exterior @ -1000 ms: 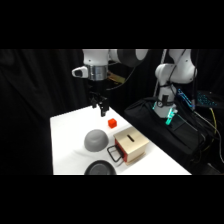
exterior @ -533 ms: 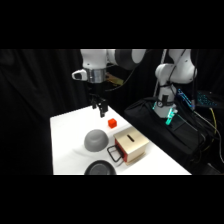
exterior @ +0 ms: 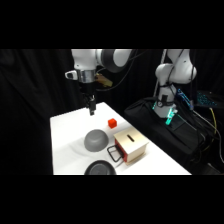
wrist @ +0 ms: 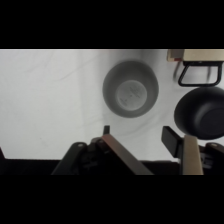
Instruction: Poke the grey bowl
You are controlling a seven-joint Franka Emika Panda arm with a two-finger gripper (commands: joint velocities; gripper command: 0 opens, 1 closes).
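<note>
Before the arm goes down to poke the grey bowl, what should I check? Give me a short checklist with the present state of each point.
1. Grey bowl in sight, upside down on the table: ok.
2. Hand above the table, not touching the bowl: ok.
3. Fingers apart in the wrist view: ok.
4. Hand exactly over the bowl: not ok, it hangs behind it.
5. Red block, tan box and black dish off the way down: ok.
</note>
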